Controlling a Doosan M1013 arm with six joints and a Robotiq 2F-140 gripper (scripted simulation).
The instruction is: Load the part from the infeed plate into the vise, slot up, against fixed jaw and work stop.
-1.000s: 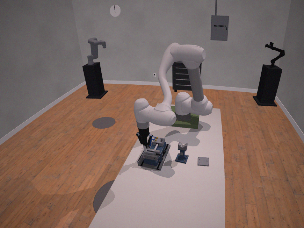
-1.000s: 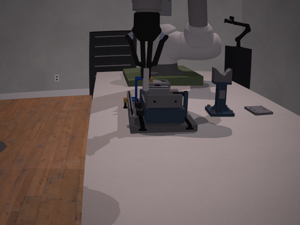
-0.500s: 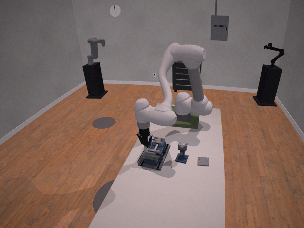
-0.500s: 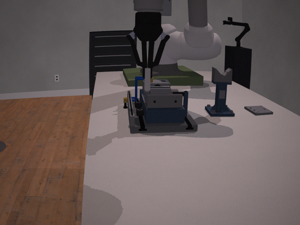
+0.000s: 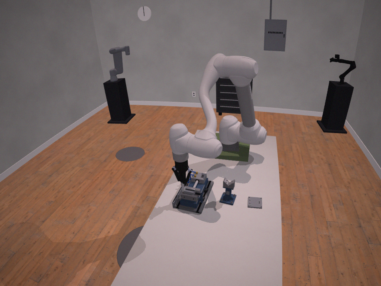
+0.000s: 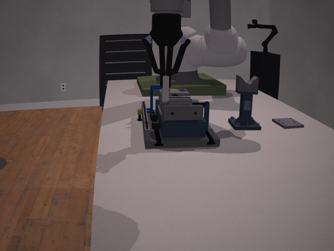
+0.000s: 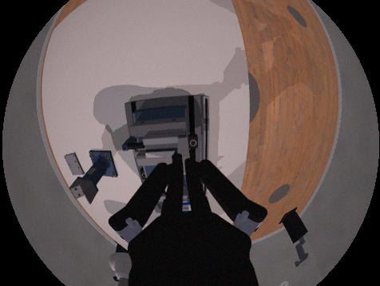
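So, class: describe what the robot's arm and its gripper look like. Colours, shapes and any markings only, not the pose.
The arm is glossy white, built of thick rounded tubes with bulbous joint housings, and carries no visible cables or markings. It stands on a flat green base. The gripper is black: a squat body with thin linkage bars tapering down to slim jaws, and small pale grey caps on its outer knuckles.
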